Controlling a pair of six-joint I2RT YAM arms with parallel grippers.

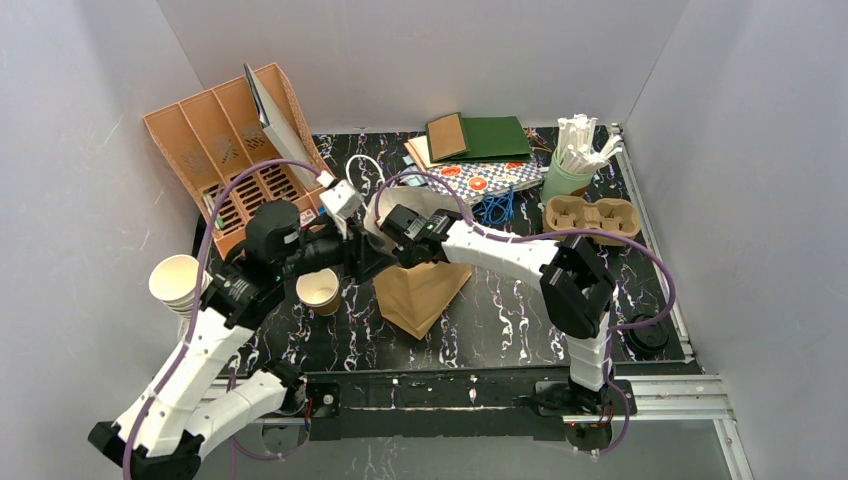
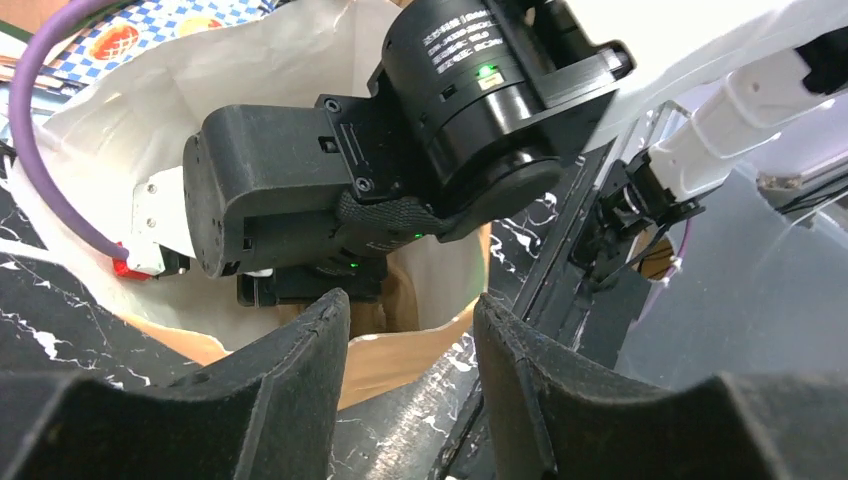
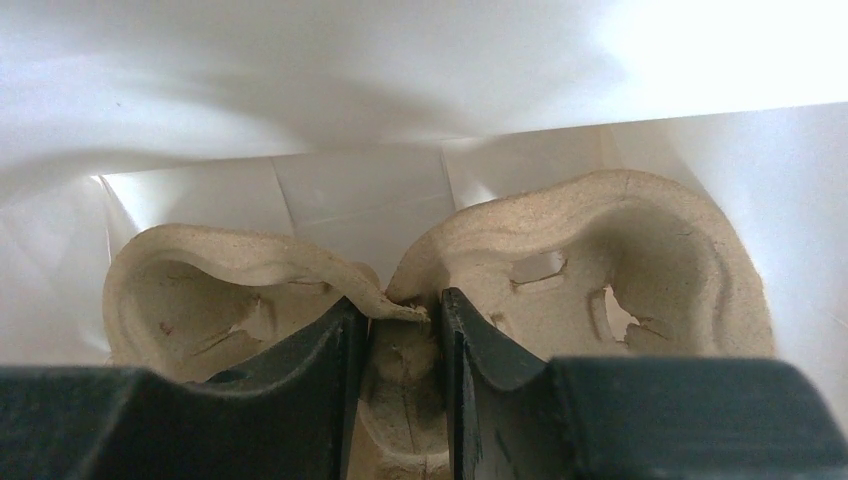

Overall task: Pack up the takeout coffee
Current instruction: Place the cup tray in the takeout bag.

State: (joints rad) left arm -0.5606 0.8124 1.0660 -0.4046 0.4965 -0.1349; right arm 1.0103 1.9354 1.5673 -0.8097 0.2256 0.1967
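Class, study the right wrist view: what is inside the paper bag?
A pulp cup carrier, pinched at its middle ridge by the right end effector. Its two visible wells are empty. The carrier hides the floor of the paper bag.

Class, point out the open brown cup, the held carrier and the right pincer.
open brown cup (image 1: 320, 291): top view, white inside
held carrier (image 3: 660, 270): right wrist view, right pocket
right pincer (image 3: 400, 305): right wrist view, between fingertips

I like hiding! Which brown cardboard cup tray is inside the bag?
The brown pulp cup tray pinched by the right arm's fingers, white paper bag around it. The other tray lies on the black table.
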